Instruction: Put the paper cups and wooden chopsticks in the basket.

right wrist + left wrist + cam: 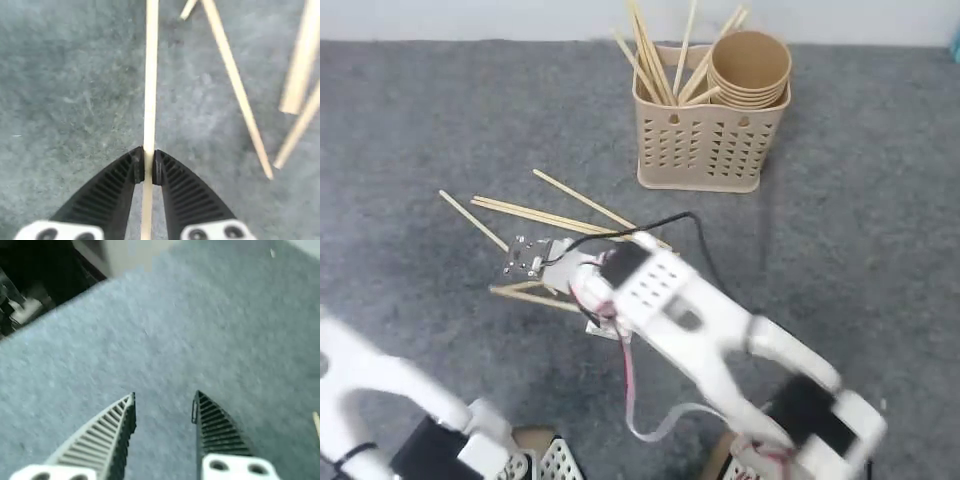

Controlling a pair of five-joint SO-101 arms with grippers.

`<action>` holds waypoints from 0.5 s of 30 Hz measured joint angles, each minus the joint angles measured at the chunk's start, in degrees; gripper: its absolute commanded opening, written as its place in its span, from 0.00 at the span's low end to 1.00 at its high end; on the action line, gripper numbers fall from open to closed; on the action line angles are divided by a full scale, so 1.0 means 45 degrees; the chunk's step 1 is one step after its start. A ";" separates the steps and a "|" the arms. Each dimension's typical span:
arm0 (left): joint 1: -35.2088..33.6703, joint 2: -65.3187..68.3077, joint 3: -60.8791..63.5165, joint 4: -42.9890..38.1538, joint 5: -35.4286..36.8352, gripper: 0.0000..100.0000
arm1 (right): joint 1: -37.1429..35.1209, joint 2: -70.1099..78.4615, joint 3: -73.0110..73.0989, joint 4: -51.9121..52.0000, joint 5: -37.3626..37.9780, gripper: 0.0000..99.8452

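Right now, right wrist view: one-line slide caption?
Right gripper shut on one wooden chopstick, more chopsticks loose on the grey mat beside it.

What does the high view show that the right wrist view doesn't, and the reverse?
High view: the basket at the far side, holding stacked paper cups and upright chopsticks. Right wrist view: up close, the right gripper shut on one gripped chopstick. Both: loose chopsticks lying on the grey mat.

The white right arm [705, 325] stretches from near right toward the centre, right tool [148, 162] low, jaws pinched on a thin wooden chopstick [151, 75]. The white left arm [380, 385] sits near left, left tool [162, 407] gaping.
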 measured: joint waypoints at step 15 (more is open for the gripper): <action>0.7306 -0.6017 0.4708 0.3048 -0.0254 0.18 | 0.3477 -1.1937 0.5001 -0.5705 -0.4864 0.01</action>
